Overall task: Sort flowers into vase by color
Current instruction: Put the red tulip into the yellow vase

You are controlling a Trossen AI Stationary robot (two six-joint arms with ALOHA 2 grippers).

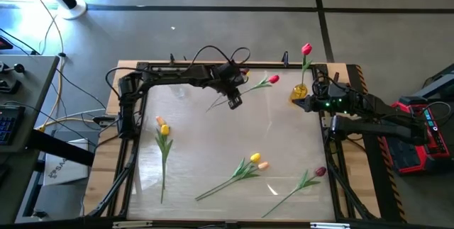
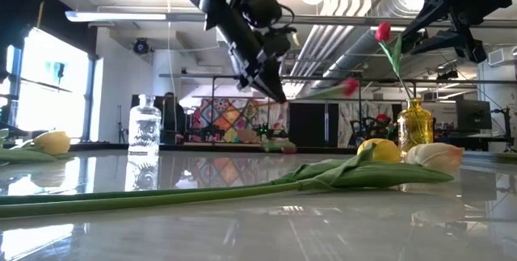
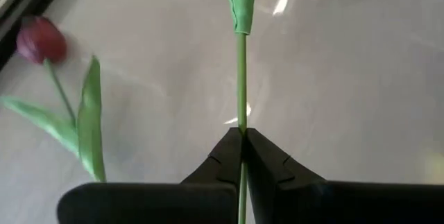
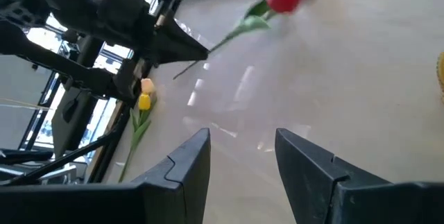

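My left gripper [image 1: 233,101] hangs over the far middle of the table, shut on a red tulip [image 1: 272,79] that is off the table. The right gripper [image 4: 243,156] is open and holds nothing, hovering by the far right corner beside the yellow vase [image 1: 299,92]. That vase [image 2: 414,124] stands upright with one red tulip [image 2: 383,31] stuck in it. A clear glass vase [image 2: 145,130] stands far left. Lying flat on the table are a yellow and orange pair [image 1: 163,125], a yellow and peach pair [image 1: 257,161] and a maroon tulip [image 1: 320,171]. My left gripper pinches the red tulip's thin green stem [image 3: 241,123] between its two fingers, on the leafless lower part toward the cut end. The fingers [image 2: 271,83] slant down from above and lie across the stem. The flower is lifted clear, its head [image 2: 350,87] toward the yellow vase.
A dark metal frame [image 1: 135,108] runs along the table's left, far and right edges. Bare glossy tabletop [image 1: 213,144] lies between the scattered flowers. Red equipment [image 1: 418,137] sits off the right edge.
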